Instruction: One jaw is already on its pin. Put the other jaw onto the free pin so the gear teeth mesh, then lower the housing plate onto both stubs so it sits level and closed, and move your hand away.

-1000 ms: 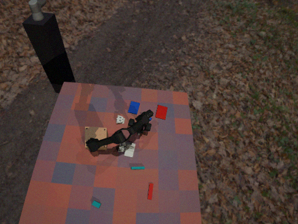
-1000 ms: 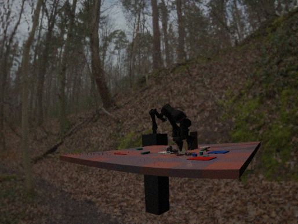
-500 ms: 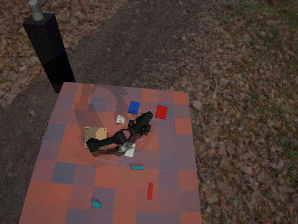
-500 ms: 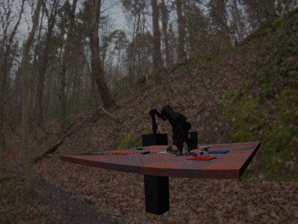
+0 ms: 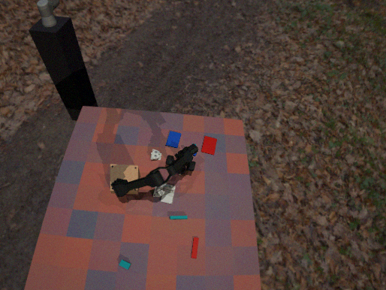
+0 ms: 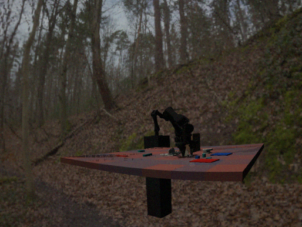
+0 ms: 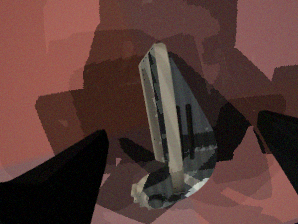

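Note:
My gripper is wide open, pointing down with its fingertips low near the table. The loose grey jaw lies between the spread fingers in the wrist view, not gripped, its toothed end at the bottom. The arm hides it in the top view. The pale base plate lies beside the arm's forearm. A grey jaw is on it; its exact seat and the free pin are too small to tell. A small white plate with dark holes, apparently the housing plate, lies apart on the table.
A blue slab and a red slab lie beyond the gripper. Small blue and teal blocks stand near it. A teal bar, a red bar and a teal block lie farther off.

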Controlling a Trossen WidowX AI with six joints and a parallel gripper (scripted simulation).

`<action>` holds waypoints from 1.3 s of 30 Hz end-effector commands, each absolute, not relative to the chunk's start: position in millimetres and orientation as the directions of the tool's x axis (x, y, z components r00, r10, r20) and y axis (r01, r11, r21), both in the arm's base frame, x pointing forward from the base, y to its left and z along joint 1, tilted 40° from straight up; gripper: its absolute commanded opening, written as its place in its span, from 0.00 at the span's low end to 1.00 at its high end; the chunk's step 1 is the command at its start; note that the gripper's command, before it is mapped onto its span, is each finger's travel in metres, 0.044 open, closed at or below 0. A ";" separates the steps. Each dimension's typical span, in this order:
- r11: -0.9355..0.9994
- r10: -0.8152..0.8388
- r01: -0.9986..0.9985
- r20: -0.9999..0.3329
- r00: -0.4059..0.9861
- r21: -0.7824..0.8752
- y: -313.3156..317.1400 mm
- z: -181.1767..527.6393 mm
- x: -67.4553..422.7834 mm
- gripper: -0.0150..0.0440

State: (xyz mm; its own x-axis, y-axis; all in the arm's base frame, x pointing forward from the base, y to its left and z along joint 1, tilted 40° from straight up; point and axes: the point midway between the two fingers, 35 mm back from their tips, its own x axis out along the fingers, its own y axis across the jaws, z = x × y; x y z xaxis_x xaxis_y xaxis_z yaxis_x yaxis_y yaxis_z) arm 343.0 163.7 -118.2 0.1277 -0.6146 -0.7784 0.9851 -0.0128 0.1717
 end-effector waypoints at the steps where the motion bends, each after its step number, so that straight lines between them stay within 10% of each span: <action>1: -0.006 -0.619 0.986 -0.775 0.129 0.169 162.1 -119.0 342.8 1.00; 7: -0.006 -0.619 0.986 -0.775 0.129 0.169 162.1 -119.0 342.8 1.00; 17: -0.013 -0.615 0.985 -0.778 0.127 0.171 163.3 -118.4 342.9 0.56; 39: -0.012 -0.615 0.985 -0.778 0.127 0.170 173.0 -107.7 342.2 0.48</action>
State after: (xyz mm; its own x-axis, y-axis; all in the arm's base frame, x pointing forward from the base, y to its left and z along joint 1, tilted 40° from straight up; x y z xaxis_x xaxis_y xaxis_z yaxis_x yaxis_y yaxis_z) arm 340.7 165.3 -113.9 0.1220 -0.6231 -0.7726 0.9869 -0.0068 0.1613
